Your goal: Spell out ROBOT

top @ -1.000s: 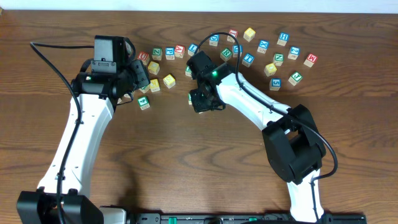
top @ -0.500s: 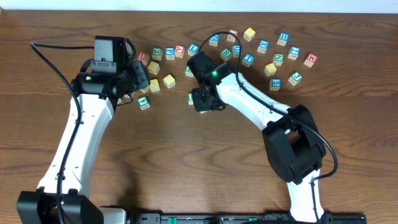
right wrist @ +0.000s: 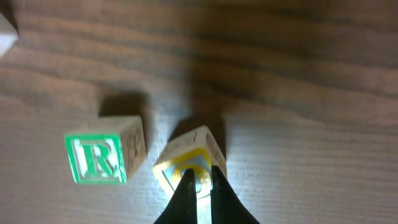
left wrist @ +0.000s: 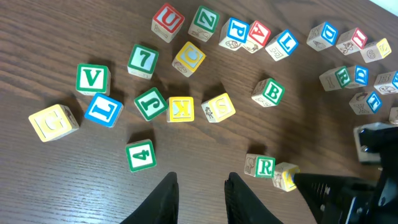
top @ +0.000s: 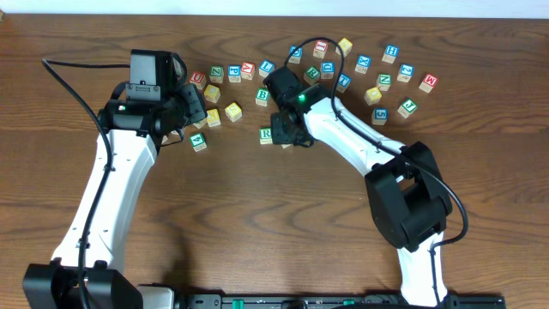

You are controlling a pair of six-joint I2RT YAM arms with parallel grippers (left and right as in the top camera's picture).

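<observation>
Wood table [top: 257, 240]. Right gripper [right wrist: 200, 184] is pinched closed with nothing clamped, tips over a skewed yellow cube [right wrist: 183, 163] just right of the R cube [right wrist: 96, 158]. Looks like the first-O step. Next, square it flush against R. Left gripper [left wrist: 202, 194] is part open and empty. Overhead hides that O under the wrist. Left wrist shows the B cube [left wrist: 268, 92] beyond R.

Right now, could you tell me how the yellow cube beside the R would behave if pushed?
The yellow cube looks like rigid wood with flat faces, so it should slide, not roll. It sits skewed to the R cube, so an off-centre push from the right gripper may spin it. Small, so probably light.
</observation>
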